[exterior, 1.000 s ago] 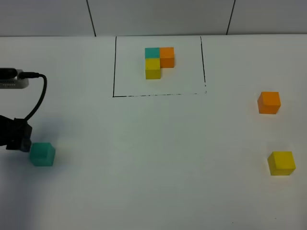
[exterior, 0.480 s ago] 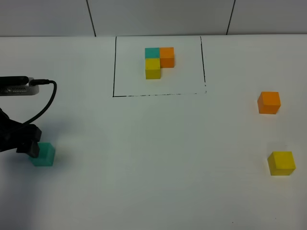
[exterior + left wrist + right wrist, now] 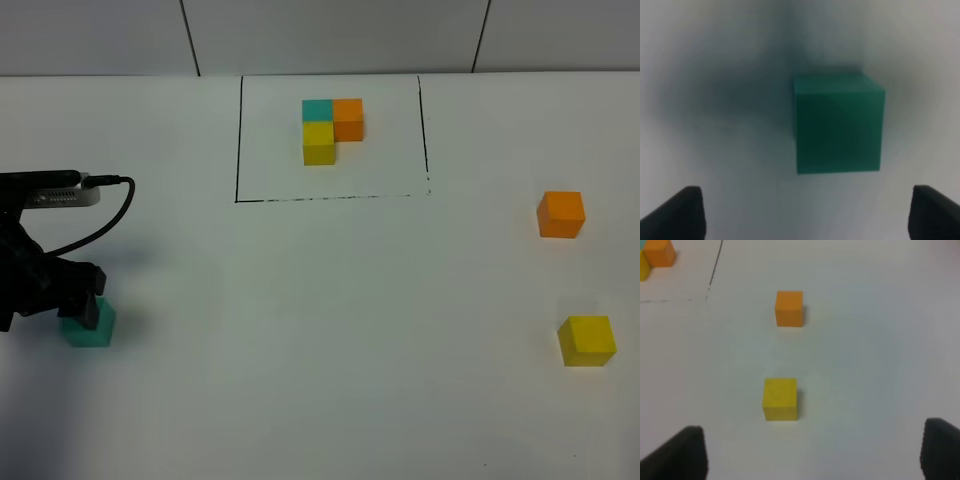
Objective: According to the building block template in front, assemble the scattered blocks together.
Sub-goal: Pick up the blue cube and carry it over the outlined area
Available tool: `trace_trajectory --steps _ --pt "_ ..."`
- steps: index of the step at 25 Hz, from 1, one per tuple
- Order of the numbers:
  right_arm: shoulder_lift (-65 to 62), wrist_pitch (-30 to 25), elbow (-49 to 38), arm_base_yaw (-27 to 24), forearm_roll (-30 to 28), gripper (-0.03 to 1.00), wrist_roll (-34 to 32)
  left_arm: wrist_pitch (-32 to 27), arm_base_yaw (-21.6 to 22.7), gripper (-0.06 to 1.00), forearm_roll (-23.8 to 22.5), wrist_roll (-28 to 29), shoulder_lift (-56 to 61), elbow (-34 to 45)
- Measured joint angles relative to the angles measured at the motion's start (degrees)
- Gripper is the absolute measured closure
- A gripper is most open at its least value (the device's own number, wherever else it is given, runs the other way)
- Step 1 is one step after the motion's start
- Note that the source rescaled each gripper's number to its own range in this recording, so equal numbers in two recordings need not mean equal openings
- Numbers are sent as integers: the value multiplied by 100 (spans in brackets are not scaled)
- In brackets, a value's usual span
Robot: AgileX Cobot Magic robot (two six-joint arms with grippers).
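Far left, teal cube (image 3: 838, 122) just ahead of left pincer (image 3: 810, 214), jaws spread wide, empty.

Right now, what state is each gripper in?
Left gripper: open, at the teal cube, nothing held.
Right gripper: open, holding nothing.

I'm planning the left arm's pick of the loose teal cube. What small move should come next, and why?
Probably advance the left gripper until it straddles the teal cube: its jaws stand open and the cube sits beyond them, ungripped.
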State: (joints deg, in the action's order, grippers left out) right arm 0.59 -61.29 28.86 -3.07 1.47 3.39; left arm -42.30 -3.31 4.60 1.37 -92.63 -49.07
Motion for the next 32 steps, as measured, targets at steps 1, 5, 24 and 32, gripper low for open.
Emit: trace_trajectory --steps 1,5,24,32 --pt "0 0 0 0 0 24 0 49 -13 -6 0 6 -71 0" --pt "0 0 0 0 0 24 0 241 -147 -6 0 58 -279 0" --pt "0 0 0 0 -10 24 0 639 -161 -4 -166 327 -617 -55" --pt "0 0 0 0 -10 24 -4 664 -161 -3 -166 338 -617 -55"
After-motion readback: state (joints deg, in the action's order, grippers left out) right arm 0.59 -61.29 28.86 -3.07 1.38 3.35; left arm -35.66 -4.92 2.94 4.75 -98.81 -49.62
